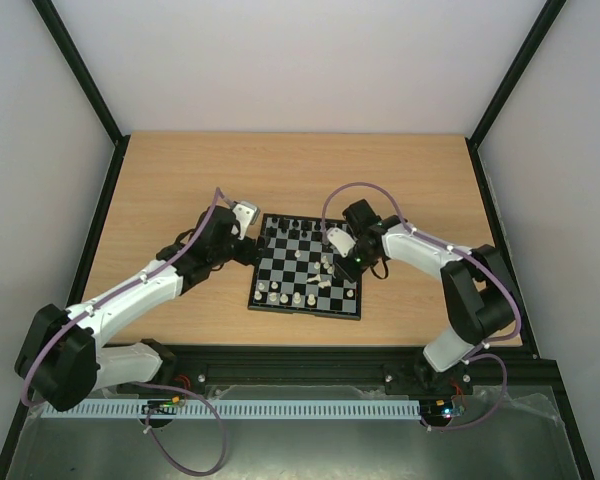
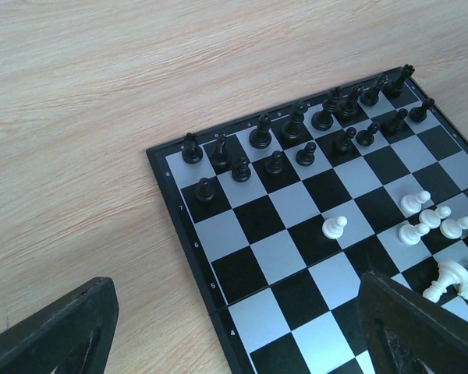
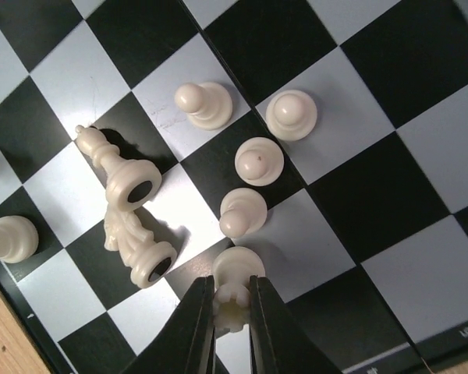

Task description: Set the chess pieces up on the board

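Observation:
The board [image 1: 305, 308] lies in the table's middle. Black pieces [image 2: 296, 132] stand in two rows at its far side. My right gripper [image 3: 232, 312] is shut on the crenellated top of a cream-white rook [image 3: 235, 273] that stands upright on the board [image 3: 421, 179]. Several white pawns [image 3: 259, 160] stand just beyond it. Two white pieces [image 3: 129, 210] lie on their sides to its left. My left gripper [image 2: 238, 335] is open and empty, high over the board's left edge [image 2: 210, 288]. A lone white pawn [image 2: 335, 227] stands ahead of it.
More white pieces [image 1: 292, 297] stand along the board's near row. The right arm [image 1: 420, 250] reaches in from the right, the left arm [image 1: 160, 280] from the left. Bare wooden table [image 1: 300, 170] lies beyond the board, within black frame posts.

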`<control>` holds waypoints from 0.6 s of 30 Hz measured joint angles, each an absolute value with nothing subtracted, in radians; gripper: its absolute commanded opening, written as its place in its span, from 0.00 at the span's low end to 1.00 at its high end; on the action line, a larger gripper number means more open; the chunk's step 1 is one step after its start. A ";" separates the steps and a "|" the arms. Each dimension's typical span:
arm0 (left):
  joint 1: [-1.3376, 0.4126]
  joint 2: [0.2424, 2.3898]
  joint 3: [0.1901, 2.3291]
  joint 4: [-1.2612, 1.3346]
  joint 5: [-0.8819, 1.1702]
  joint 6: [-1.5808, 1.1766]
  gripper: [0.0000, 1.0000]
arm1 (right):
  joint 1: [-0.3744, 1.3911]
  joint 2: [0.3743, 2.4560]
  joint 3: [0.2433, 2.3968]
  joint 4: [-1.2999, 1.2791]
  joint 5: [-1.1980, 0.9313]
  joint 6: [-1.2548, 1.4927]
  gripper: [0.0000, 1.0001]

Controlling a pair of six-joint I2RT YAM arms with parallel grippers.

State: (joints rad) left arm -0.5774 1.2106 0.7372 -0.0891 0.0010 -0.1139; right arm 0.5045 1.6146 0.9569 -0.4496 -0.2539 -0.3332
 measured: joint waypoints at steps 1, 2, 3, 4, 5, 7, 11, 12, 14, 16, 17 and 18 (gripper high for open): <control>-0.577 1.211 0.737 -0.089 0.003 -0.113 0.87 | 0.505 1.607 0.957 -0.451 -0.253 -0.333 0.04; -0.577 1.211 0.737 -0.089 0.005 -0.113 0.87 | 0.505 1.595 0.957 -0.453 -0.252 -0.333 0.04; -0.577 1.211 0.737 -0.089 0.008 -0.112 0.87 | 0.505 1.576 0.957 -0.458 -0.252 -0.334 0.04; -0.577 1.211 0.737 -0.089 0.009 -0.112 0.87 | 0.505 1.553 0.957 -0.464 -0.252 -0.336 0.04; -0.577 1.211 0.737 -0.089 0.011 -0.112 0.87 | 0.505 1.528 0.957 -0.474 -0.252 -0.339 0.04; -0.577 1.211 0.737 -0.089 0.012 -0.111 0.89 | 0.505 1.476 0.957 -0.493 -0.254 -0.351 0.04; -0.574 1.211 0.738 -0.091 0.012 -0.108 0.90 | 0.509 1.374 0.940 -0.532 -0.266 -0.392 0.04; -0.570 1.211 0.738 -0.092 0.012 -0.107 0.90 | 0.513 1.354 0.928 -0.542 -0.268 -0.406 0.04; -0.562 1.211 0.738 -0.097 0.015 -0.104 0.88 | 0.532 1.320 0.888 -0.558 -0.268 -0.435 0.04; -0.555 1.211 0.738 -0.101 0.025 -0.098 0.82 | 0.560 1.299 0.843 -0.572 -0.263 -0.458 0.04; -0.552 1.211 0.739 -0.104 0.036 -0.094 0.81 | 0.577 1.292 0.818 -0.579 -0.257 -0.469 0.04; -0.548 1.211 0.739 -0.107 0.050 -0.088 0.80 | 0.590 1.290 0.801 -0.584 -0.252 -0.475 0.04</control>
State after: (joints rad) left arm -0.5484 1.2106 0.7395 -0.1070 0.0498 -0.0875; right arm 0.5900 1.2903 0.8009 -0.5838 -0.2523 -0.4751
